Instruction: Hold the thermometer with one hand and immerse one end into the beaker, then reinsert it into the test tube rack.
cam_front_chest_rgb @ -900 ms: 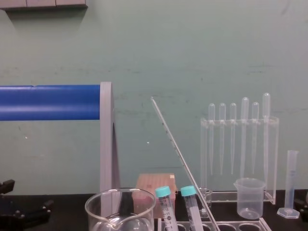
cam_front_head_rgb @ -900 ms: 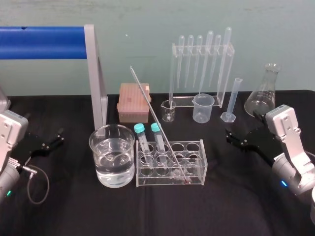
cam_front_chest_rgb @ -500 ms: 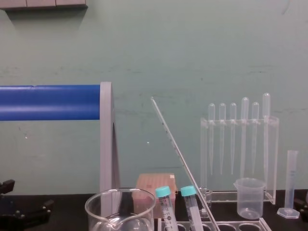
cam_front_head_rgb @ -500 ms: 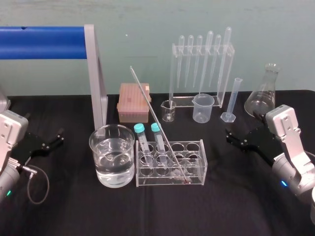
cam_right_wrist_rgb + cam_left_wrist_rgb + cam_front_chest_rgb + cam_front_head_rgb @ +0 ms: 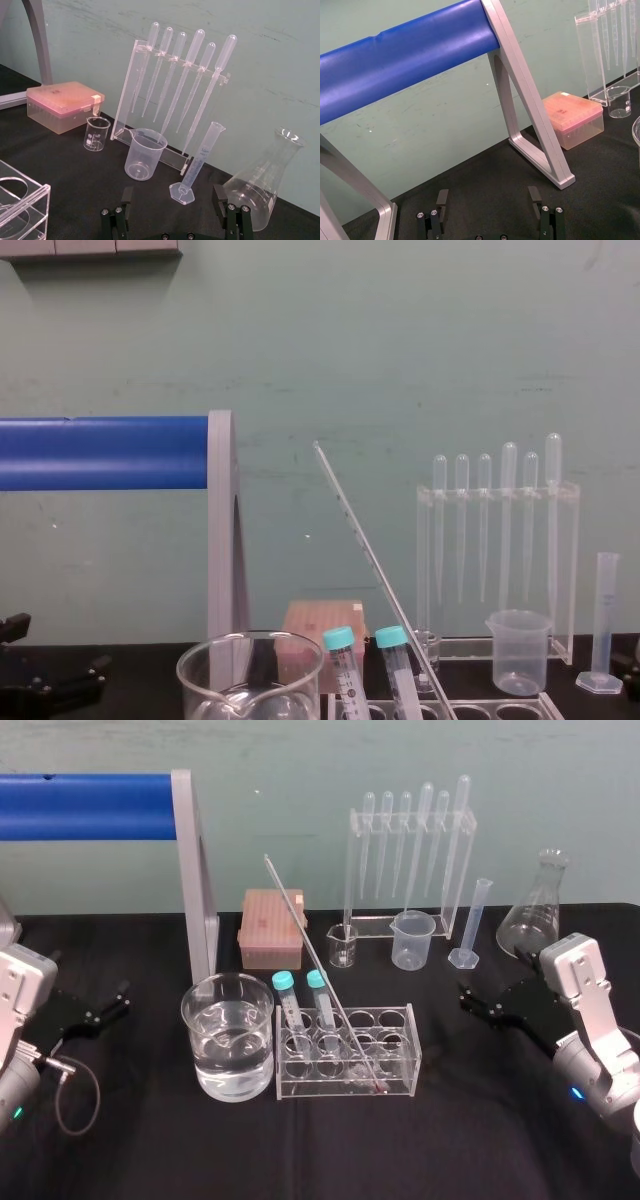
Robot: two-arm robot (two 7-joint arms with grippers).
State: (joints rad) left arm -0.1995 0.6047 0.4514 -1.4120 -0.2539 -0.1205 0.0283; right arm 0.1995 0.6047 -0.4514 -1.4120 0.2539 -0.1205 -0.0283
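Leaning slantwise in rack [image 5: 412, 1038], just right of water-filled beaker [image 5: 227, 1020]: thermometer [image 5: 320, 965], untouched. Parked well left of beaker: left gripper [image 5: 112, 1001], fingers spread wide, empty. Parked well right of rack: right gripper [image 5: 468, 1000], likewise spread, holding nothing.

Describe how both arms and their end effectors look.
The left end effector and right end effector are black, two-fingered. Each arm has a white boxy housing and silver wrist with a small light; a grey cable loops from the left wrist.
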